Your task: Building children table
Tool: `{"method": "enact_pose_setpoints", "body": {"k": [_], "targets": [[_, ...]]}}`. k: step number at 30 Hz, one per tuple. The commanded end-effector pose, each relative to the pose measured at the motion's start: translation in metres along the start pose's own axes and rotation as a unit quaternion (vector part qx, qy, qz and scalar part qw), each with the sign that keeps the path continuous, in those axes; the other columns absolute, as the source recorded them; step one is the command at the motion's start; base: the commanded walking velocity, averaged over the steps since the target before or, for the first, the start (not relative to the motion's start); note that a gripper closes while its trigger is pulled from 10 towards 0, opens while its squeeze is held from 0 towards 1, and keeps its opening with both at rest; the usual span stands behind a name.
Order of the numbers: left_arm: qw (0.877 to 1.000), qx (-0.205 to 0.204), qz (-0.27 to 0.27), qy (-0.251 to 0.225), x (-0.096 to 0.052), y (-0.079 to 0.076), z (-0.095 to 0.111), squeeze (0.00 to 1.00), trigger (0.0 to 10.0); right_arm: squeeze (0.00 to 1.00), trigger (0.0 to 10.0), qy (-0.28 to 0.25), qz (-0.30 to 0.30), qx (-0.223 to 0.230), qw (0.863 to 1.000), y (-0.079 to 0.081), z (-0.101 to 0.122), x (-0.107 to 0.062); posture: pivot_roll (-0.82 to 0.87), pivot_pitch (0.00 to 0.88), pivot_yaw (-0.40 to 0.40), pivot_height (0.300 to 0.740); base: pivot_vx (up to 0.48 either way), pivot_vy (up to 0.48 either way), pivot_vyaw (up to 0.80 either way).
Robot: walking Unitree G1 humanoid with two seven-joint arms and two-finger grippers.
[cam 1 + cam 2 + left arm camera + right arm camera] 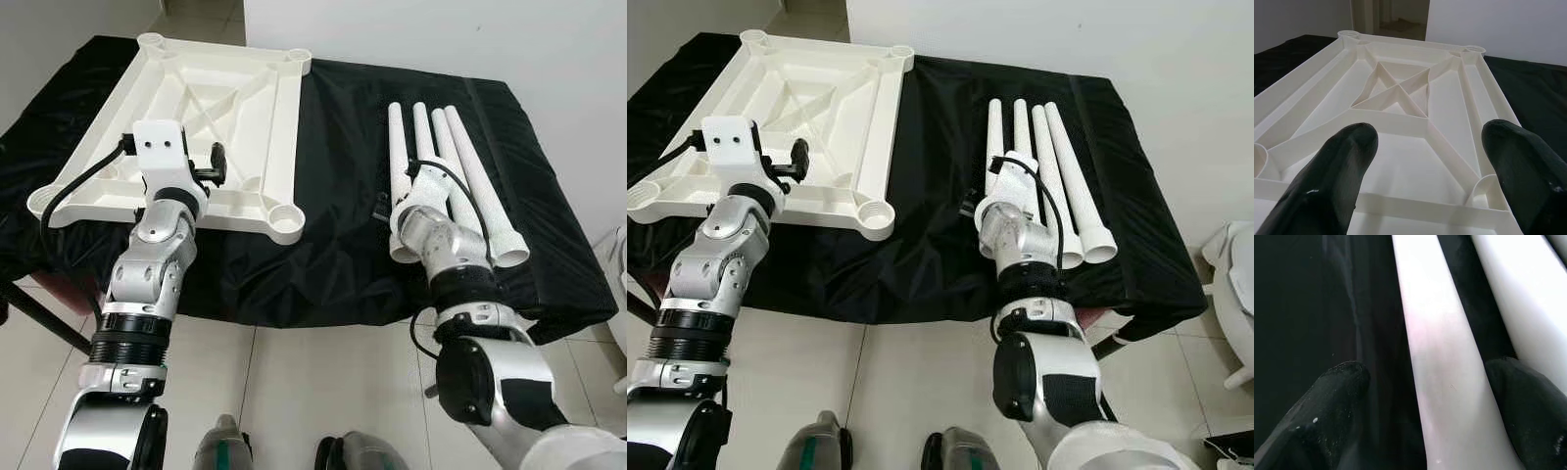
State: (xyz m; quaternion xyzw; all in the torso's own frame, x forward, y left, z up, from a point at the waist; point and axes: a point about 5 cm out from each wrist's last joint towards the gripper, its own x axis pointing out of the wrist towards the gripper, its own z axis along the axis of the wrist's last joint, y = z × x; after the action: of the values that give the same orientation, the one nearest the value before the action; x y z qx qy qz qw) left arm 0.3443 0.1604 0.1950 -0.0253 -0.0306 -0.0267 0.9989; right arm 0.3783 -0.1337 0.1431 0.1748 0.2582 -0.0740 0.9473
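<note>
A white plastic table top [286, 117] lies upside down on the left of the black cloth, its ribs and corner sockets [285, 217] facing up. Several white tapered legs [460, 162] lie side by side on the right. My left gripper [1430, 134] hovers open over the top's near edge, with a ribbed panel between its fingers [1342, 161]. My right gripper [1430, 377] is open and low over the leftmost leg [1435, 357]. One black finger sits on each side of the leg, and I cannot tell if they touch it.
The black cloth [333, 255] covers a low table whose front edge runs just before my arms. A white wall stands behind and to the right. A white object [1234, 284] sits on the tiled floor at the far right. My feet [225, 446] show below.
</note>
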Motion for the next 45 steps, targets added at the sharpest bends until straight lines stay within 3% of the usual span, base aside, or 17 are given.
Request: {"method": "enact_pose_setpoints", "body": {"k": [1,15,16,17,18,19,20,32,36,39,40,41,45], "targets": [[1.0,0.005,-0.022,-0.004,0.001,-0.004,0.004,0.0,10.0,0.0,10.0,0.081,0.006,0.009,0.997,-0.002,-0.032,0.004,0.02,0.0,-0.035,0.74,0.0,0.0,0.0],[1.0,0.003,-0.018,-0.007,0.001,-0.002,0.007,0.0,10.0,0.0,10.0,0.174,0.017,0.011,0.984,0.0,-0.052,0.003,0.03,0.0,-0.041,0.74,0.0,0.0,0.0],[1.0,0.003,-0.017,-0.007,0.001,-0.002,0.007,0.0,10.0,0.0,8.2,0.18,0.014,0.015,0.983,-0.001,-0.054,0.004,0.03,0.0,-0.041,0.74,0.0,0.0,0.0],[1.0,0.003,-0.017,-0.007,0.001,-0.002,0.007,0.0,10.0,0.0,8.2,0.18,0.014,0.015,0.983,-0.001,-0.054,0.004,0.03,0.0,-0.041,0.74,0.0,0.0,0.0],[1.0,0.003,-0.017,-0.007,0.001,-0.002,0.007,0.0,10.0,0.0,3.1,0.187,0.01,0.022,0.982,-0.002,-0.056,0.004,0.03,0.0,-0.043,0.74,0.0,0.0,0.0],[1.0,0.002,-0.016,-0.007,0.001,-0.002,0.007,0.0,10.0,0.0,1.1,0.193,0.004,0.026,0.981,-0.005,-0.057,0.004,0.03,0.0,-0.043,0.74,0.0,0.0,0.0],[1.0,0.003,-0.016,-0.008,0.001,-0.002,0.008,0.0,10.0,0.0,0.0,0.198,0.001,0.031,0.98,-0.006,-0.058,0.005,0.03,0.0,-0.042,0.74,0.0,0.0,0.0],[1.0,0.004,-0.017,-0.009,0.001,0.0,0.009,0.0,10.0,0.0,0.0,0.209,0.001,0.036,0.977,-0.008,-0.058,0.004,0.03,0.0,-0.038,0.74,0.0,0.0,0.0],[1.0,-0.003,-0.019,-0.007,0.0,-0.001,0.009,0.0,10.0,0.0,0.0,0.13,0.04,0.03,0.99,0.003,-0.038,0.003,0.03,0.0,-0.037,0.74,0.0,0.0,0.0],[1.0,-0.007,-0.02,-0.008,0.0,-0.001,0.009,0.0,10.0,0.0,0.0,0.108,0.05,0.031,0.992,0.006,-0.033,0.002,0.03,0.0,-0.037,0.74,0.0,0.0,0.0],[1.0,-0.01,-0.021,-0.008,0.0,-0.002,0.009,0.0,10.0,0.0,1.0,0.087,0.065,0.026,0.994,0.01,-0.026,0.001,0.03,0.0,-0.036,0.74,0.0,0.0,0.0],[1.0,-0.015,-0.025,-0.008,0.001,-0.003,0.01,0.0,10.0,0.0,10.0,0.023,0.092,0.027,0.995,0.014,-0.011,-0.002,0.03,0.0,-0.036,0.74,0.0,0.0,0.0],[0.999,-0.018,-0.031,-0.01,0.001,-0.005,0.011,0.0,10.0,0.0,10.0,-0.04,0.116,0.031,0.992,0.014,0.005,-0.006,0.03,0.0,-0.037,0.74,0.0,0.0,0.0]]}}
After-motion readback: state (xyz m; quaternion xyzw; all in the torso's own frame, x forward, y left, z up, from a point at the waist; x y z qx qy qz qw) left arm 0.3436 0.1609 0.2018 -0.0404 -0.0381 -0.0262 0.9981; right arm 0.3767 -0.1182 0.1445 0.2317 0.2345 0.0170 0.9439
